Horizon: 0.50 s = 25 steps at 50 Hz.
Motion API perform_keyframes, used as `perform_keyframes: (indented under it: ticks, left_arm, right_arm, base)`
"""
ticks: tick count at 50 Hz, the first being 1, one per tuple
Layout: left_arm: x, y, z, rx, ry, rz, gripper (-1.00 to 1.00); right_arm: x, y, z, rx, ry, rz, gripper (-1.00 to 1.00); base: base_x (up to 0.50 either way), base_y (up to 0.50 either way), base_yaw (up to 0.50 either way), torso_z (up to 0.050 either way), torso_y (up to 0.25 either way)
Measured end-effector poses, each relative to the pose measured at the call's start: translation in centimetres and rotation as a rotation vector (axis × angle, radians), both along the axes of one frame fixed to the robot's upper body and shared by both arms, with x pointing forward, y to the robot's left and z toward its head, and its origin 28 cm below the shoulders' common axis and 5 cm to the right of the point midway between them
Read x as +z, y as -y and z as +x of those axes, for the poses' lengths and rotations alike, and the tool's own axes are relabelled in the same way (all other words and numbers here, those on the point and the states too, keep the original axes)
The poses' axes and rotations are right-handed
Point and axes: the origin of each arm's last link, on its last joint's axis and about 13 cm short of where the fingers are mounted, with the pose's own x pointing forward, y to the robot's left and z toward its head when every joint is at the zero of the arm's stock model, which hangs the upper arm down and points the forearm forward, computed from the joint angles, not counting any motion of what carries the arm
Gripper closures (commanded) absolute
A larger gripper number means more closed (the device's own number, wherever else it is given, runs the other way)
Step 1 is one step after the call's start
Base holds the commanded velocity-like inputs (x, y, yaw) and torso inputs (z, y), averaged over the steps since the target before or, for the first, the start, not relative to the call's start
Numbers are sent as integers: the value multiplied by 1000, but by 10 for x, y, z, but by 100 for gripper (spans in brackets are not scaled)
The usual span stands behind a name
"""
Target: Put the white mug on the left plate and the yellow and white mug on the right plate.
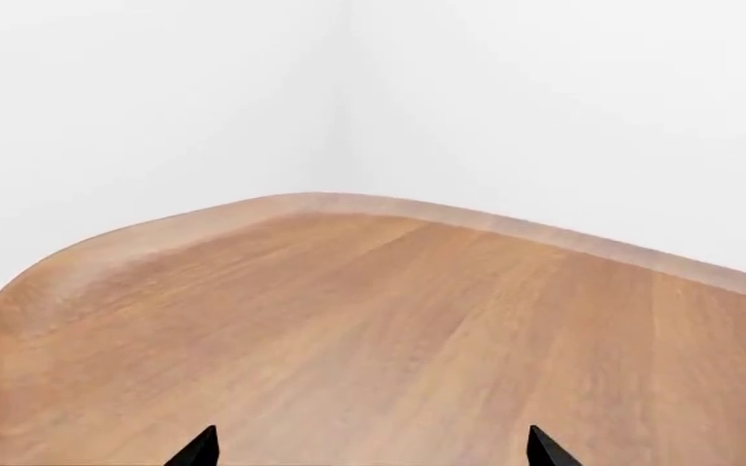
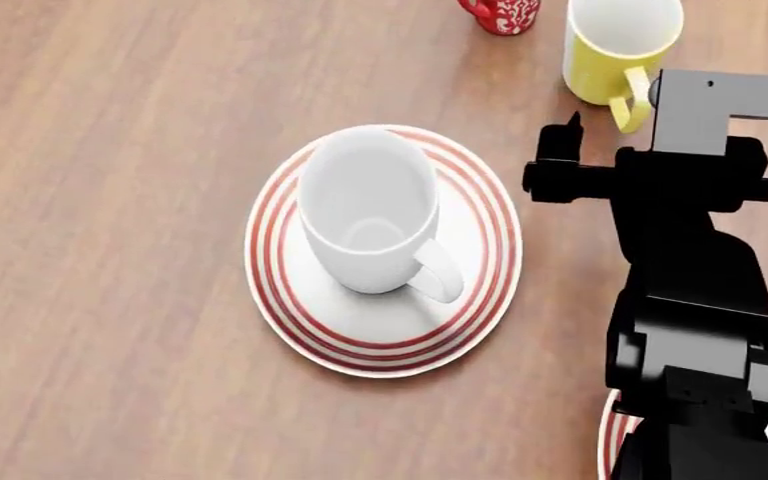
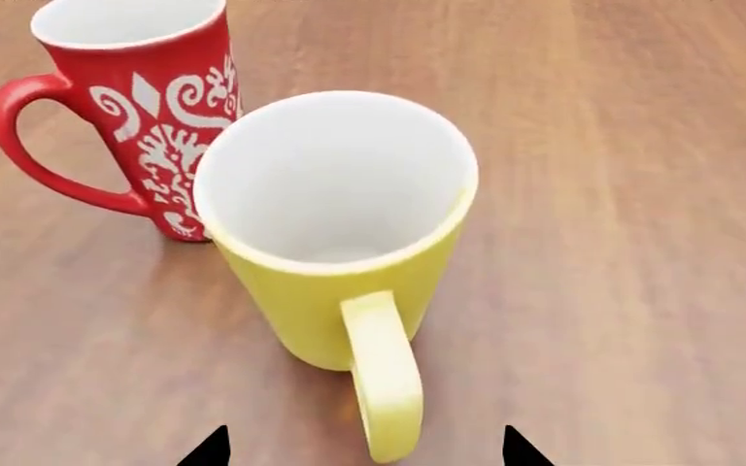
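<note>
Half done from where I stood: the white mug (image 2: pixel 368 212) sat upright on the left plate (image 2: pixel 480 290). The yellow and white mug (image 3: pixel 334 233) stood on the table (image 2: pixel 117 150) beside the red mug (image 3: pixel 140 107), with the right gripper (image 3: pixel 362 449) spread open around its handle. The right plate (image 2: pixel 608 432) was bare where visible. The left gripper (image 1: pixel 370 449) was open over bare wood.

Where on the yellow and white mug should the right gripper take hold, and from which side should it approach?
Probably the handle. The yellow and white mug stands upright with its handle turned toward the right gripper, whose open tips frame it. Come straight in from the handle side; the red mug stands close on the far side, so avoid that one.
</note>
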Motion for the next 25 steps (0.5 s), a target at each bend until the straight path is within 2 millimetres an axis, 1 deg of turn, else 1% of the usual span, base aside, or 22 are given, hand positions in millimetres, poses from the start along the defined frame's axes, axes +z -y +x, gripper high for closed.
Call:
perform_keyframes:
  ticks: [8, 22, 25]
  left_arm:
    - [0, 0, 0, 1, 0, -2, -100]
    - [0, 0, 1, 2, -1, 1, -100]
    - [0, 0, 0, -1, 3, 5, -100]
  right_arm:
    - [1, 0, 0, 0, 9, 2, -100]
    - [15, 1, 3, 2, 73, 4, -100]
    - [19, 2, 4, 1, 88, 4, -100]
  base:
    - [0, 0, 0, 0, 0]
    - [0, 0, 0, 0, 0]
    - [0, 0, 0, 0, -203]
